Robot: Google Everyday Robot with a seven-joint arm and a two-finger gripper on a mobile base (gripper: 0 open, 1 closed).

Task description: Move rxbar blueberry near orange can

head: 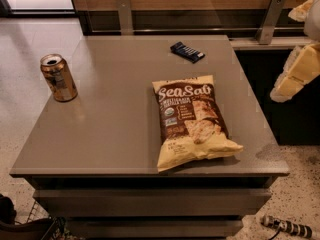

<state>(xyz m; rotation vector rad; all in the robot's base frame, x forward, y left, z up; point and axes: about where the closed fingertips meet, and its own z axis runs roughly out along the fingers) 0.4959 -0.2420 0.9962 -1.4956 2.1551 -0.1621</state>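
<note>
The rxbar blueberry, a small flat dark navy bar, lies at the far middle-right of the grey table. The orange can stands upright near the table's left edge, its top open. My gripper shows as pale cream-white parts at the right edge of the view, off the table's right side and well away from both the bar and the can. It holds nothing that I can see.
A large yellow-and-brown Sea Salt chip bag lies flat on the table's front right. A wooden wall with metal posts runs behind the table. A speckled floor surrounds it.
</note>
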